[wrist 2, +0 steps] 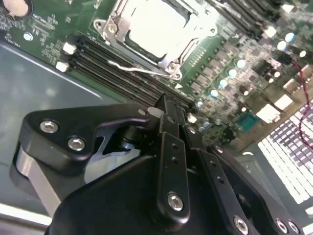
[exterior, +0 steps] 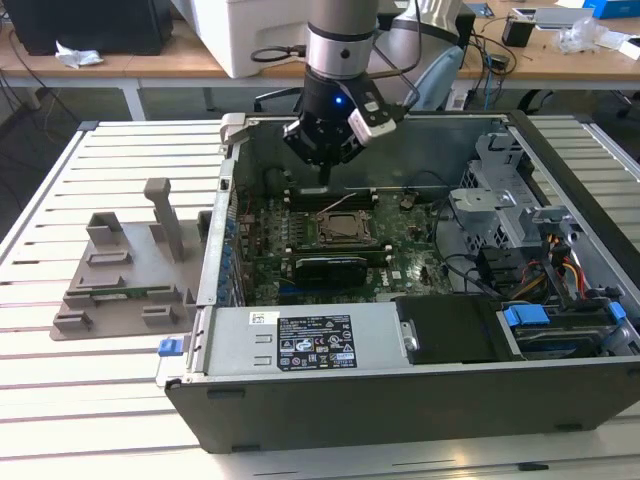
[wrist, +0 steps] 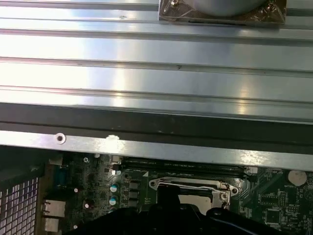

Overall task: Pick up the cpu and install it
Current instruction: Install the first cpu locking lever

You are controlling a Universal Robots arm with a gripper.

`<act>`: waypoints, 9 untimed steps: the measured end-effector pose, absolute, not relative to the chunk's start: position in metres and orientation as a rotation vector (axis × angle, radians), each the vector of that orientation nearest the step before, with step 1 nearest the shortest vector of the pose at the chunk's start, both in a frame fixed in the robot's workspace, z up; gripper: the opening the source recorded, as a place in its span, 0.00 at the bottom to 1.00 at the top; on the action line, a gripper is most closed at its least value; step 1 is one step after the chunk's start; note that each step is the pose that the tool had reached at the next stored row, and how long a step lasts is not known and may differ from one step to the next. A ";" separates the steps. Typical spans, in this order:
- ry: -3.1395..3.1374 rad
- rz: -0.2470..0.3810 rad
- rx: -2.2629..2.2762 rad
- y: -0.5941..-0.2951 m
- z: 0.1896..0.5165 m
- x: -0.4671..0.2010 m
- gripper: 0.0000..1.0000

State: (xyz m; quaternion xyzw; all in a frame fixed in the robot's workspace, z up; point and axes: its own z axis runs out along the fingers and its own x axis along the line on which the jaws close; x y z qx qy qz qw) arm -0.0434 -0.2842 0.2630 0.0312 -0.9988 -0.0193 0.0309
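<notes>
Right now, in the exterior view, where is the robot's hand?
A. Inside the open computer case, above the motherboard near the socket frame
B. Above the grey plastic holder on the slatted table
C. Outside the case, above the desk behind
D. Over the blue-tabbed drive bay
A: in the exterior view the hand hangs inside the open computer case, just above the socket frame on the motherboard.

The black gripper (wrist 2: 168, 115) hangs over a green motherboard (wrist 2: 244, 58), its fingers pressed together and ending just short of the dark memory slots (wrist 2: 112, 63). Beyond those slots sits the metal socket frame (wrist 2: 156, 34), with the cpu (wrist 2: 154, 24) lying inside it as a bright, glaring square. A thin wire lever (wrist 2: 134, 68) runs along the frame's near edge.
</notes>
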 end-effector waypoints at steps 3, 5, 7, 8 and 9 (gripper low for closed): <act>-3.069 -0.076 0.096 -0.285 0.257 -0.036 0.11; -3.068 -0.133 0.098 -0.290 0.255 -0.036 0.11; -3.068 -0.149 0.099 -0.293 0.250 -0.036 0.11; -3.067 -0.149 0.099 -0.293 0.247 -0.036 0.11; -3.067 -0.149 0.099 -0.293 0.243 -0.036 0.11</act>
